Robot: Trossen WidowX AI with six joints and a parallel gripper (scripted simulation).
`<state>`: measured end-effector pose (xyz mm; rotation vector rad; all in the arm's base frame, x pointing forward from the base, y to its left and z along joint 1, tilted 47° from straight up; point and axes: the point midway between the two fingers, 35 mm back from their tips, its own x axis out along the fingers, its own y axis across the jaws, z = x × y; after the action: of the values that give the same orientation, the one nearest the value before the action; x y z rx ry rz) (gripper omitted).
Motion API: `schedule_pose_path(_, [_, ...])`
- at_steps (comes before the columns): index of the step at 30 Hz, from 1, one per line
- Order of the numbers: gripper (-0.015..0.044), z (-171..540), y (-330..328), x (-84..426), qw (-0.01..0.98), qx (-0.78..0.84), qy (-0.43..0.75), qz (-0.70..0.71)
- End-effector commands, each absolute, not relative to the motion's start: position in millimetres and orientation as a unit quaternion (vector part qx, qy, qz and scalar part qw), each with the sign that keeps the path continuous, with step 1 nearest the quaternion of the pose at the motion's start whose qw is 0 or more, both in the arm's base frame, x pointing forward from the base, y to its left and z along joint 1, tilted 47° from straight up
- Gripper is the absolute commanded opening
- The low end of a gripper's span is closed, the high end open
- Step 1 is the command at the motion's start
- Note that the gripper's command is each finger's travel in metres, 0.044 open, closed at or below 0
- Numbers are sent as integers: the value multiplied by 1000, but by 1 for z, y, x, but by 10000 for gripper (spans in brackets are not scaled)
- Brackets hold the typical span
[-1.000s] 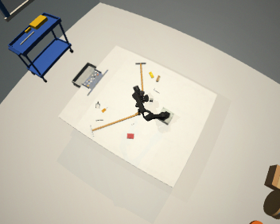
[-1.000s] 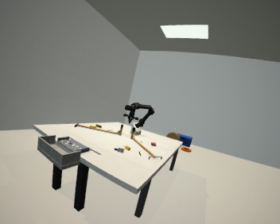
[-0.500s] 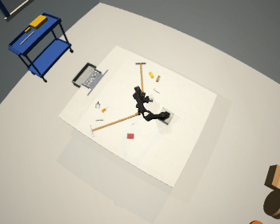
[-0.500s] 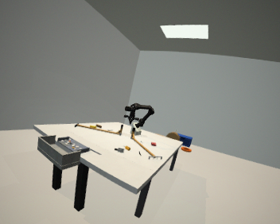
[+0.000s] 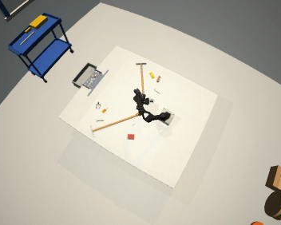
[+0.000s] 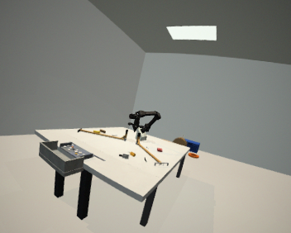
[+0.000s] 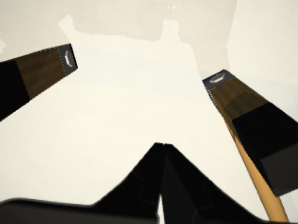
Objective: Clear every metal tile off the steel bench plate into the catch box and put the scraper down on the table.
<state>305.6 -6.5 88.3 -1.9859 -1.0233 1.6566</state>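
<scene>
Small tiles (image 5: 96, 75) (image 6: 74, 150) lie scattered on the grey bench plate (image 5: 98, 84) (image 6: 86, 155). The grey catch box (image 5: 73, 83) (image 6: 69, 164) adjoins the plate at the table edge. One long wooden tool (image 5: 142, 78) (image 6: 103, 135) has a dark crossbar head and looks like the scraper. Another long tool (image 5: 116, 122) (image 6: 149, 152) has a pale, thin head that looks pronged. Both lie on the table, their handle ends near the arm. My gripper (image 7: 161, 151) is open with nothing between its fingertips. In the wrist view, a brown-and-black finger (image 7: 44, 71) stands left and another (image 7: 245, 100) right, spread apart.
A red block (image 5: 131, 136) (image 6: 159, 149), a yellow block (image 5: 152, 75), a brown block (image 5: 159, 79) and orange and dark small items lie on the table (image 5: 182, 148) (image 6: 118, 173). A small dark-and-white block (image 5: 152, 100) is beside the arm. A blue cart (image 5: 50, 57) stands beyond the box.
</scene>
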Motion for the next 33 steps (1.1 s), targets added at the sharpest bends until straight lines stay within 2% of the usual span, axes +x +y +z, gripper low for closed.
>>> schedule_pose_path(1, [0,83,1,305,183,-702,-362,585])
schedule_pose_path(22, [0,51,39,302,186,-701,-366,583])
schedule_pose_path(33, [0,61,49,302,184,-701,-366,584])
